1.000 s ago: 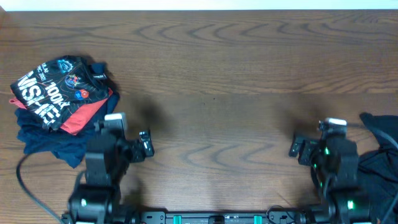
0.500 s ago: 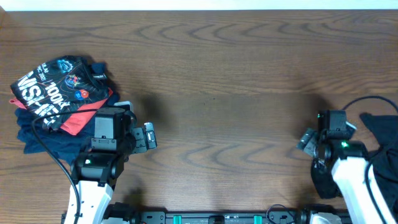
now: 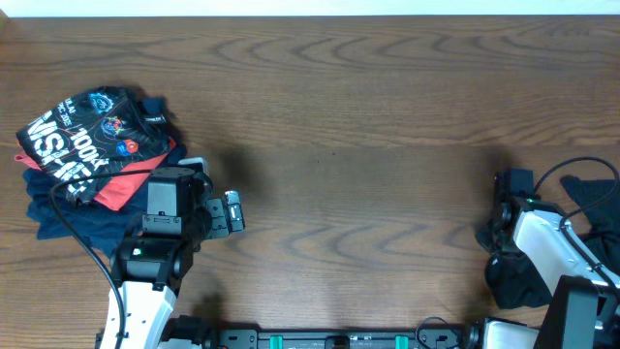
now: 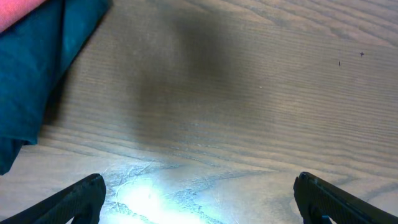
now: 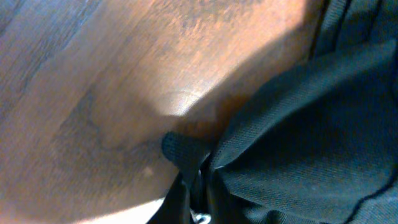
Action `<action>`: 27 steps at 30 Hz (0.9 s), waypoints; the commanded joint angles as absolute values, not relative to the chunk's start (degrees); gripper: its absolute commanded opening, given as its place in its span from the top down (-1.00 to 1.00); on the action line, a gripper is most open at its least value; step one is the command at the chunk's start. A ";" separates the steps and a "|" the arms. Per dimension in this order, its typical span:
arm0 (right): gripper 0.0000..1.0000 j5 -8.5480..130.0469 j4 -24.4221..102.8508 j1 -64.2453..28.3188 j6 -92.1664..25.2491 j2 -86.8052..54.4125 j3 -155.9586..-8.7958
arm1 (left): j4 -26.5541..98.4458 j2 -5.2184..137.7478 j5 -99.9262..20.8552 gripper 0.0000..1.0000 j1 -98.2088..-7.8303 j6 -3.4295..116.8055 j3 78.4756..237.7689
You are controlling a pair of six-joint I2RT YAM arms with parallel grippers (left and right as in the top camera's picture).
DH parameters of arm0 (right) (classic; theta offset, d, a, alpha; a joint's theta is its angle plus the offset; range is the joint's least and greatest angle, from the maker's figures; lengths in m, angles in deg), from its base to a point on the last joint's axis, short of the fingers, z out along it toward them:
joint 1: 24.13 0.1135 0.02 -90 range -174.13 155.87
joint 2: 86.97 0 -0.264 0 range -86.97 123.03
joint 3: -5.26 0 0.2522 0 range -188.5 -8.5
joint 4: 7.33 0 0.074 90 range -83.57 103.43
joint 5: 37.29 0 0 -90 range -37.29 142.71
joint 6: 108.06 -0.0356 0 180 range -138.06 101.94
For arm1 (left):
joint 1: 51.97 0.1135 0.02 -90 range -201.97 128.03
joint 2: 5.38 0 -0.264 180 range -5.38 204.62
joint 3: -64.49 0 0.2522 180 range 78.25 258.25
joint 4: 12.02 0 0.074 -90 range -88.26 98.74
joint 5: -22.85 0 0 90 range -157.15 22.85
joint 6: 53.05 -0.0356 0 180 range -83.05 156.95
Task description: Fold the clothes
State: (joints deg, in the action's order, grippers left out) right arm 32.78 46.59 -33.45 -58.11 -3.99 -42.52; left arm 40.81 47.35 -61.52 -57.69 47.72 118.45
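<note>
The clothes, a plain black garment, lie bunched at the table's right edge, partly out of frame. My right gripper is down at the garment's left edge. In the right wrist view the right gripper is shut, with a fold of the clothes pinched between its dark fingers. The fingertips are mostly buried in the fabric. My left gripper hovers over bare wood at the left. Seen from its wrist, the left gripper is open with nothing between its fingers.
A pile of folded garments lies at the far left, a printed black tee on top of red and navy cloth. Its navy edge shows at the upper left of the left wrist view. The table's wood spans between the arms.
My right arm has swung right and down onto the black garment, and its jaws have gone from open to shut on the fabric. The left arm shifted slightly, then held still.
</note>
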 commanded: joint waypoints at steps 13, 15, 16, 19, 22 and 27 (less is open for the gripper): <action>0.91 104.85 16.28 -19.20 -18.77 -3.11 -56.03 | 37.90 47.35 -61.57 -0.96 -57.45 48.44 119.57; 0.26 99.38 16.25 -15.24 -18.46 -3.11 -57.01 | 37.90 47.35 -61.57 -0.96 -57.45 48.46 119.57; 0.21 95.01 16.45 -14.21 -19.16 -3.11 -57.19 | 37.90 47.35 -61.57 -0.96 -57.45 48.46 119.57; 0.01 75.58 18.26 -13.38 -27.45 -3.16 -57.27 | 37.92 47.35 -61.57 -0.96 -57.45 48.46 119.57; -0.08 58.44 23.73 -16.05 -36.87 -4.14 -57.27 | 37.92 47.35 -61.57 -0.95 -57.45 48.46 119.57; -0.20 47.71 29.76 -24.53 -41.37 -7.11 -57.27 | 37.92 47.35 -61.57 -0.96 -57.45 48.46 119.57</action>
